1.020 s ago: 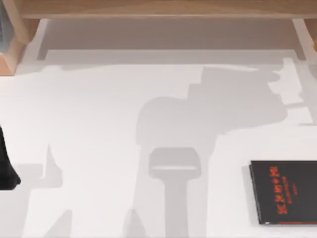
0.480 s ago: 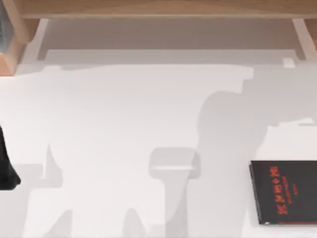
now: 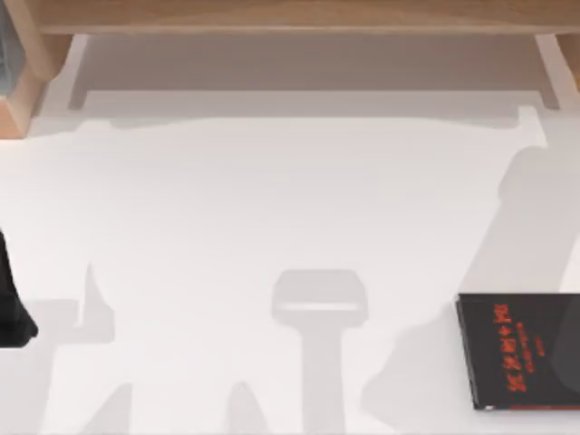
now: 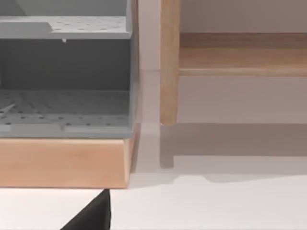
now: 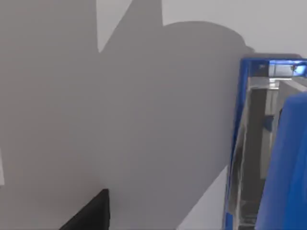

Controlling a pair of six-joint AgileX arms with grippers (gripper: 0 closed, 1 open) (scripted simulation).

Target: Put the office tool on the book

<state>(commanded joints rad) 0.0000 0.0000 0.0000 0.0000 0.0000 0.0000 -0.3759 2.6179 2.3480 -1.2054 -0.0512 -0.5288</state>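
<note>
The book (image 3: 524, 352) lies flat at the table's front right, black with red lettering and a red strip along its near edge; a grey shadow covers its right part. The office tool (image 5: 268, 143) is a blue and silver stapler-like object lying on the white table, seen close in the right wrist view. A black part of my right gripper (image 5: 88, 213) shows at that view's edge, apart from the tool. My left arm (image 3: 11, 308) stays parked at the table's left edge.
A wooden shelf frame (image 3: 290, 18) runs along the back of the table. At the back left stands a grey perforated organiser (image 4: 64, 86) on a wooden base (image 4: 62, 163). The white table (image 3: 227, 199) spreads between them.
The large arm shadow has slid from the table's middle to the right and now falls over the book. The book and the left arm have not moved.
</note>
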